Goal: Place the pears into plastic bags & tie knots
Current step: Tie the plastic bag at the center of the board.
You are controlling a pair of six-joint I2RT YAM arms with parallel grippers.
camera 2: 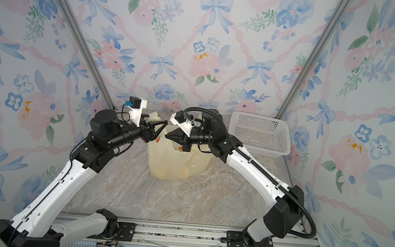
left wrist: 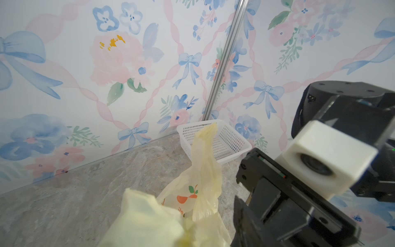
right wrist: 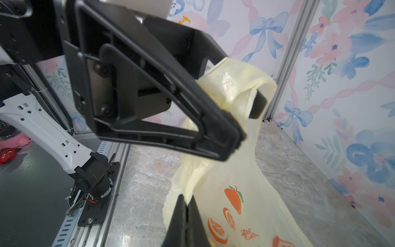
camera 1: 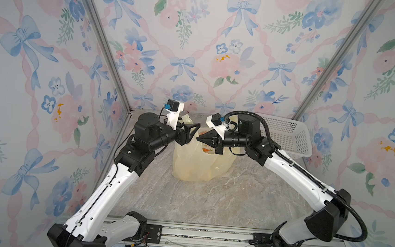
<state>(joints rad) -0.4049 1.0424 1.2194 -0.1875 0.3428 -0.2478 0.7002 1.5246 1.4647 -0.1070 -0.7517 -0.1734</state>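
Item: plastic bag (camera 1: 200, 163), pale yellow, orange fruit print.
Location: mid-table (camera 1: 209, 202), standing slumped between the two grippers. The mouth is gathered upward and no finished knot shows.

Contents: pears (camera 2: 184, 170), seen only as dim yellow lumps through the film, so the count cannot be told. None lie on the table or in the white basket (camera 1: 296, 141) at the far right corner.

Tool A: left gripper (right wrist: 245, 122), jaws apart, released. One handle strip (right wrist: 230, 85) hangs loosely between them, clamped by nothing.

Tool B: right gripper (right wrist: 186, 200), clenched, pinching a fold of the bag's upper film at its tips. It stands almost tip to tip with the left, above the bag.

Loose part: second handle strip (left wrist: 205, 149), sticking up free.

Step in hand, as I judge it: tying the handles.

Handling notes:
- Treat the right pinch as the anchor and make it firm.
- Let the left take the loose strip near its end, on the strip alone and not the body film.
- Draw sideways more than upward, so the bag sits and the pears do not roll.
- Pull evenly, since the film looks thin enough to stretch or tear.
- Mind the close fingertips when crossing.
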